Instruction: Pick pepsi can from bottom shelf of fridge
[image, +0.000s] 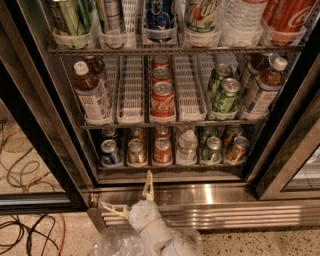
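- Gripper (126, 190): white two-finger tool low in the view, in front of the steel base of the fridge (225, 196) and below the front edge of the bottom shelf (170, 168). Its fingers are spread wide, one pointing up and one out to the left, and they hold nothing.
- Target: pepsi can (110, 153), in the leftmost lane at the shelf's front left corner, just behind the front rail. It lies up and to the left of the gripper, and the two are apart.
- Orientation: the can stands upright with its long axis vertical and its silver top facing up. Which way the pull tab points cannot be read.
- Hazard 1: a gold-brown can (136, 152) stands just beside the target on the right. A finger entering that narrow gap would likely push it over or close on the wrong can.
- Hazard 2: the front rail and the rack above leave a low opening. An approach too low would probably strike the rail, and one too high the upper rack.
- Hazard 3: the black door frame (45, 150) lies close to the shelf's left edge, so the left finger may hit it.
- Hazard 4: contact before the fingers close would likely push the can back into the can behind (110, 134) or tip it.
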